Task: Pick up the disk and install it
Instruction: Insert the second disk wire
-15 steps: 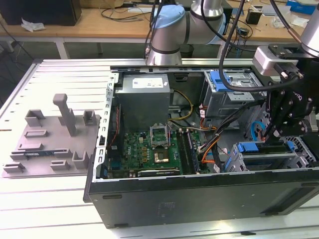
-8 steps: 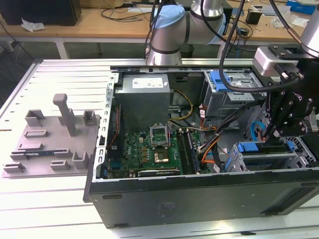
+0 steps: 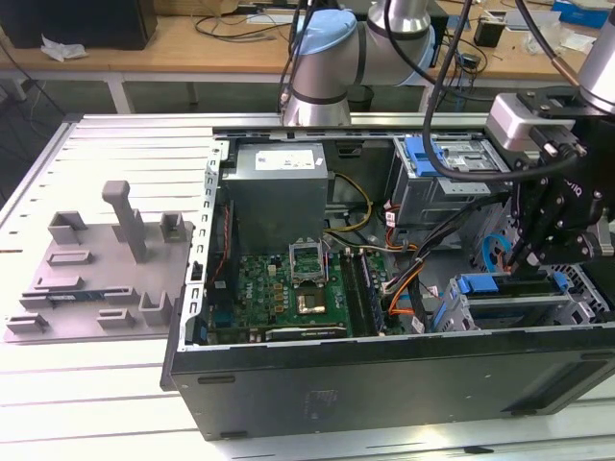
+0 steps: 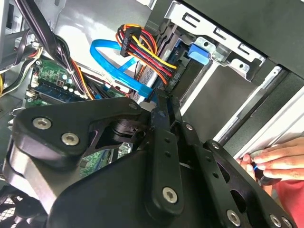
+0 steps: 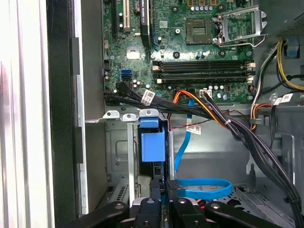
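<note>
Reaching down into the open computer case, the gripper sits at the drive cage on the exterior view's right, its two thin fingers drawn close together. In the first wrist view they meet just at the near edge of the disk, of which the bright blue bracket and its tab show, the drive standing on edge in the metal slot. I judge the fingers pinched on or pressed against that edge, but the contact itself is hidden, so I cannot tell whether they grip it or merely touch it. The disk lies straight ahead of the fingertips, its long axis running away from them into the bay toward the motherboard, so any push down into the slot goes across that axis. It looks partly seated, the blue tab level with the cage's front rim. A blue data cable loops just beside the fingers, and bundled power wires cross above the bay. A person's hand rests near the case edge in the second wrist view
</note>
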Controlling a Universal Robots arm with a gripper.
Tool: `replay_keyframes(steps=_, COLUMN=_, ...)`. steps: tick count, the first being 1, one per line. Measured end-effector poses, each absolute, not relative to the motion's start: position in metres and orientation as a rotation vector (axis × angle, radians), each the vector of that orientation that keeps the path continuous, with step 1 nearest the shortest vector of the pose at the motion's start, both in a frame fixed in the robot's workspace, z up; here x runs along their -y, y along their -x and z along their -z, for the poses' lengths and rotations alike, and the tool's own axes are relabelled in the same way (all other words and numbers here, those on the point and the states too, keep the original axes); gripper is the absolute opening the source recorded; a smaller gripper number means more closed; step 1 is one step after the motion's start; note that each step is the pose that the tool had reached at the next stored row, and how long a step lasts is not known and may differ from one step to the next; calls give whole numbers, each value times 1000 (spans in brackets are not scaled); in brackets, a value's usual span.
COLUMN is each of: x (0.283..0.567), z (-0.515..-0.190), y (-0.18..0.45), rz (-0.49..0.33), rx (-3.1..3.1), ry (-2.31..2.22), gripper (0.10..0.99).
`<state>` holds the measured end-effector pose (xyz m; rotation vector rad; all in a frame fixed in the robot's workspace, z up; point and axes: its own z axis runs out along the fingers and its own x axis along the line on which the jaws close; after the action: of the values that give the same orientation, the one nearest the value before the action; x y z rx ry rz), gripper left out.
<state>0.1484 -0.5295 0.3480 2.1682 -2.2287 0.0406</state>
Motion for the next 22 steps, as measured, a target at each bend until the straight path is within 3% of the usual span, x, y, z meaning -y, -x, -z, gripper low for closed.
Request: replay_keyframes(steps=22, x=529, z=-344, y=-148, rz=-41, rx=2217, ry=-2180, gripper=165)
